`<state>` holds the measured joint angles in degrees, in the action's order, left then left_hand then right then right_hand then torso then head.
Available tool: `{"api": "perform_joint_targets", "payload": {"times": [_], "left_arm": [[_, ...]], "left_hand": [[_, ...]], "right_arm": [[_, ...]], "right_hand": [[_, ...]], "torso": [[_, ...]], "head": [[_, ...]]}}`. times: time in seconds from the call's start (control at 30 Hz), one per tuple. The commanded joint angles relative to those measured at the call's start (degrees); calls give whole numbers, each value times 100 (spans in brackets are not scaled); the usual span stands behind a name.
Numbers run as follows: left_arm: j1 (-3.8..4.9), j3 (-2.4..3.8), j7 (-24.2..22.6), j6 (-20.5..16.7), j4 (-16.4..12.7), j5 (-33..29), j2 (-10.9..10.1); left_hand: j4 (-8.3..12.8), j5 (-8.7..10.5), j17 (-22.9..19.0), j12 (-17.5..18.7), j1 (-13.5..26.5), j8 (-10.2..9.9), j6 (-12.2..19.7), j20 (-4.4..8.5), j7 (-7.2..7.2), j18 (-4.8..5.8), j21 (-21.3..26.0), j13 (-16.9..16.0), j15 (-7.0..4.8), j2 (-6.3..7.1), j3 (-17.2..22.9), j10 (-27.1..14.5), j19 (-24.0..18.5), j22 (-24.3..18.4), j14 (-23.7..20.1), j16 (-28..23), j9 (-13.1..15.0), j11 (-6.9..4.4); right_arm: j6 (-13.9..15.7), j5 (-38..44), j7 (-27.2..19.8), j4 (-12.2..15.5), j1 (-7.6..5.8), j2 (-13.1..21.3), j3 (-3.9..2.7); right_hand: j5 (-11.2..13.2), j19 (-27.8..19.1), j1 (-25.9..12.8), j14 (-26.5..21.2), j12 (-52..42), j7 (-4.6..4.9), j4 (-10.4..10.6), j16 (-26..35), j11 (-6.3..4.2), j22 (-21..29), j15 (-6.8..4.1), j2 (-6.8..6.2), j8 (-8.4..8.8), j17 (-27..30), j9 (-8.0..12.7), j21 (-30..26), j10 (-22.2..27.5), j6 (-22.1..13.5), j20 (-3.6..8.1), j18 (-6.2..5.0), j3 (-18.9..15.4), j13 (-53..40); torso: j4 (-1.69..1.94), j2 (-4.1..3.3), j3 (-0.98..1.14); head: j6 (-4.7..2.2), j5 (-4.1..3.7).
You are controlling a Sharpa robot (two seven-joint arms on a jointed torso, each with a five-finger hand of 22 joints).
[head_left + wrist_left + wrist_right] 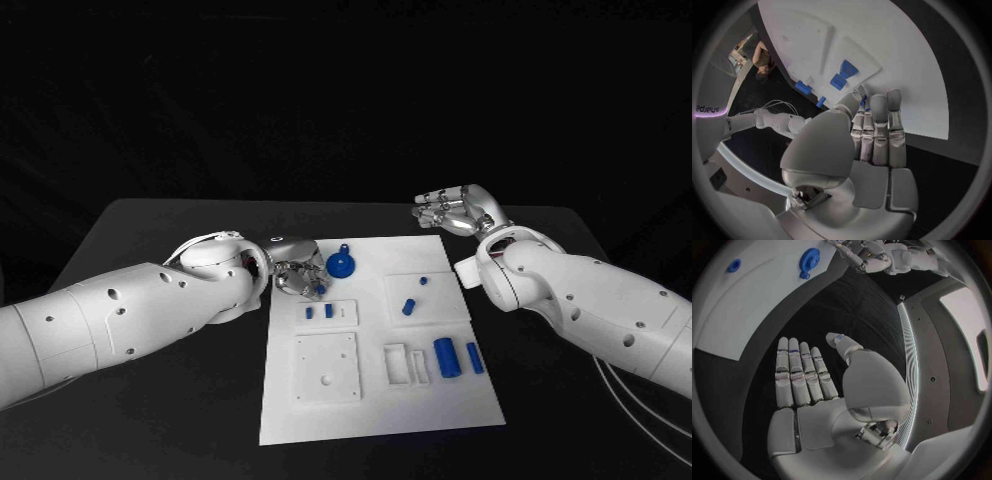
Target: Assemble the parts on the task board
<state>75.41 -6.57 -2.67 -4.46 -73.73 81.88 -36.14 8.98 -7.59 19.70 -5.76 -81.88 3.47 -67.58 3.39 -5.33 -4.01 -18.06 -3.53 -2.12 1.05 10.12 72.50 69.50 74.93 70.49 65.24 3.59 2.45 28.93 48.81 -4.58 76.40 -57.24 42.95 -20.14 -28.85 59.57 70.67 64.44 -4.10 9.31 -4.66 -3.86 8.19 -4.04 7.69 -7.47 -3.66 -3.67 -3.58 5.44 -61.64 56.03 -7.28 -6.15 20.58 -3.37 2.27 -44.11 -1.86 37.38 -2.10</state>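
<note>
White and flat, the rectangular task board (378, 420) is seen lying in the middle of the black counter (144, 230), with small blue parts spread over it. A round blue disc-shaped part with a short stem (342, 264) is placed near the board's far left corner, and two small blue pieces (413, 303) are set on a raised white square to its right. Two small blue blocks (319, 311) are seated in a low white holder, and below it a square white plate with holes (327, 367) is found. Two blue cylinders (446, 355) are laid side by side near the board's right edge, beside a white slotted frame (404, 364). The silver left hand (294, 271) is held at the board's far left edge, just beside the disc part; in the left wrist view its fingers (879, 131) are curled in with a small blue piece pinched at the tips against the thumb. The silver right hand (457, 211) is held over the bare counter beyond the board's far right corner, its fingers (799, 372) extended flat and nothing held in it.
</note>
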Motion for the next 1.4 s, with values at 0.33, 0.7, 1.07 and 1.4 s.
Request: {"api": "perform_joint_targets", "payload": {"times": [0.33, 0.7, 1.07, 1.4], "left_arm": [[-19, -11, -79, -18, -23, 0, -7], [-20, -7, -82, 5, 2, 0, -32], [-19, -4, -82, -54, 88, -62, -47], [-19, 4, -74, -90, 150, -274, -81]], "left_hand": [[32, 33, 5, -169, -7, 8, 221, 9, 23, -30, -21, -7, -6, -36, -55, -103, -38, 114, -17, 23, 2, -8], [49, 86, 8, -208, -8, 7, 330, 4, 50, -30, -6, -8, -2, -19, -50, -123, -43, 114, -21, 25, 0, -10], [64, 92, 3, -221, -16, 3, 749, -3, 133, -37, 17, -6, 5, 48, -28, -140, -31, 112, -18, 10, -4, -1], [25, 118, -12, -166, -25, 5, 887, -40, 54, -78, 55, -5, 45, 123, -4, -233, 0, 108, 3, -24, -3, 57]], "right_arm": [[-52, 4, -57, 2, 1, -3, -4], [-62, 4, -71, -10, 1, 0, -4], [-67, 4, -77, -117, 1, 1, -4], [-499, 4, -209, -224, 1, 4, -3]], "right_hand": [[-24, -48, -40, -42, 30, 16, 0, 19, 17, 8, 8, 14, 16, 9, 4, 6, 30, -38, -12, 13, -58, 1], [-27, -42, -31, -37, 28, 13, -3, 18, 15, 7, 5, 26, 13, 9, 2, 9, 23, -8, -10, 10, -54, 1], [-26, -42, -30, -40, 30, 13, -15, 20, 15, 8, 5, 19, 15, 10, 3, 9, 23, -12, -10, 9, -49, 1], [-65, 114, -37, 134, 32, -11, -87, 20, -17, 5, -50, 42, 7, 15, -5, 70, -63, 159, 42, -28, -18, 3]], "torso": [[1, -1, -1], [-4, -1, -2], [2, 6, -5], [1, 1, -6]], "head": [[-2, -7], [-1, -6], [-12, -17], [-36, -5]]}}
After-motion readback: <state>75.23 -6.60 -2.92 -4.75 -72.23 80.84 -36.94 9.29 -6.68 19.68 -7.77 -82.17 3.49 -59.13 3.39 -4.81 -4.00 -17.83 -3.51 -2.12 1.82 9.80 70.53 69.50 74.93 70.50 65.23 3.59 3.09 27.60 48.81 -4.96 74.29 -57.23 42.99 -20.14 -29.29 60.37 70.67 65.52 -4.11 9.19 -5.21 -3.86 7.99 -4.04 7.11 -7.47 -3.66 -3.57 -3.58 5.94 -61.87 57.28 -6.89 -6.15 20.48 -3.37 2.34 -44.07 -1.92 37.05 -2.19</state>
